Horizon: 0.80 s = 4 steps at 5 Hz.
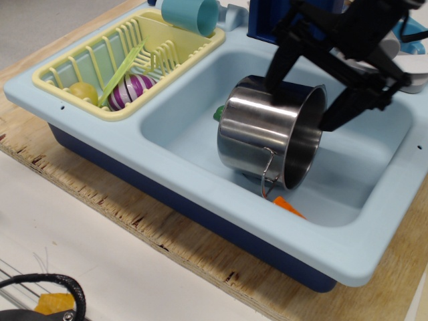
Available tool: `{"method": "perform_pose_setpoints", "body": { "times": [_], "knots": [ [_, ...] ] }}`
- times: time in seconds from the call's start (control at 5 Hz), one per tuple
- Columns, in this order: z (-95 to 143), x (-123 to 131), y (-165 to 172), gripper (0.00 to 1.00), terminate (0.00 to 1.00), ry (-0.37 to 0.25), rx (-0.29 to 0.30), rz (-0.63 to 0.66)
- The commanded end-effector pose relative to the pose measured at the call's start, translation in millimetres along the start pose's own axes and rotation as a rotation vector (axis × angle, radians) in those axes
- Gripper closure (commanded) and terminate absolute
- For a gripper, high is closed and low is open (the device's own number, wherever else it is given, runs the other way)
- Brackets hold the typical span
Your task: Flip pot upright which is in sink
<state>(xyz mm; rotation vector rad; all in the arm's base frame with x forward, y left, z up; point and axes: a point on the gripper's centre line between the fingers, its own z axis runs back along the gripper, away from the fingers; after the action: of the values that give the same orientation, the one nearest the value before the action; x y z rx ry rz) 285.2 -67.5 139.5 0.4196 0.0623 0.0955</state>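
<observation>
The pot (271, 134) is lying on its side in the sink (194, 134), mouth turned toward the right edge of the tabletop (167, 251), so it must be tipped up. The claw (301, 100) is spread wide, straddling the upper rim; nothing is gripped, and contact cannot be told.

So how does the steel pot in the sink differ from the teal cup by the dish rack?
The pot is shiny bare metal; the cup is matte teal. The pot is clearly larger than the cup. The pot lies in the sink basin with the open pincer over its upper rim, while the cup sits at the yellow dish rack's far edge, untouched. Both lie on their sides.
</observation>
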Motion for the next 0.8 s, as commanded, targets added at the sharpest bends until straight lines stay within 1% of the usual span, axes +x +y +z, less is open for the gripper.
{"method": "perform_pose_setpoints", "body": {
  "times": [0.0,0.2,0.4,0.6],
  "knots": [
    [-17.0,10.2,15.8,0.0,0.0,-0.019,-0.044,-0.016],
    [-27.5,8.9,27.1,1.0,0.0,-0.022,-0.064,0.002],
    [-24.7,4.9,32.0,1.0,0.0,-0.041,-0.106,0.03],
    [-15.4,2.9,32.5,1.0,0.0,-0.088,-0.182,0.053]
  ]
}}
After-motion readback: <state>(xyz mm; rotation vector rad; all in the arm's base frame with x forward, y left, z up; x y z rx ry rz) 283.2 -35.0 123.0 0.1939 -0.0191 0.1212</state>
